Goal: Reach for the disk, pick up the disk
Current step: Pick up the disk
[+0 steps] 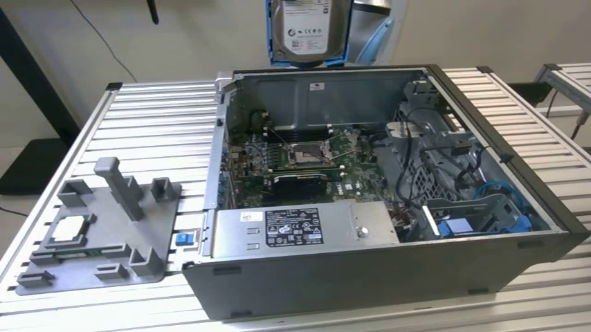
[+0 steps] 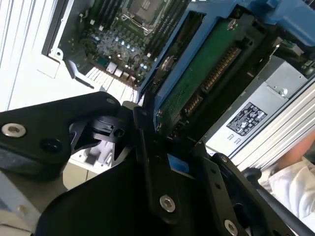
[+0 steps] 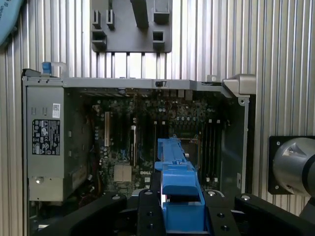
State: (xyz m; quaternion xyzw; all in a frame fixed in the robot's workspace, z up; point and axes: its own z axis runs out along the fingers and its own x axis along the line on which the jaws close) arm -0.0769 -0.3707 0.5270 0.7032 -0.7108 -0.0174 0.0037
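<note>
The biggest thing here is the slatted metal table [image 1: 157,117], and on it lies the open computer case [image 1: 388,277] with its side off, so you can look right down into it. I will use the case as my marker for everything else.

Inside the case sits the green board [image 1: 305,155] with a square socket in the middle. Along the case's near wall is the silver power box [image 1: 305,228] with a black sticker. It looks bolted in place, so it stays put.

On the table beside the case, toward the exterior view's left, rests a grey plastic holder tray [image 1: 102,228] with pegs and slots. A small square chip [image 1: 69,232] sits in one of its pockets, probably so it does not slide around.

High above the far wall of the case hangs the disk [image 1: 309,31], standing on its edge with its white label facing us. It is off the table and well clear of the case, so I think the pickup is already done.

The gripper [image 3: 181,204] has its black jaws closed tight on the disk's blue frame, in both wrist views, which keeps it from dropping.
</note>
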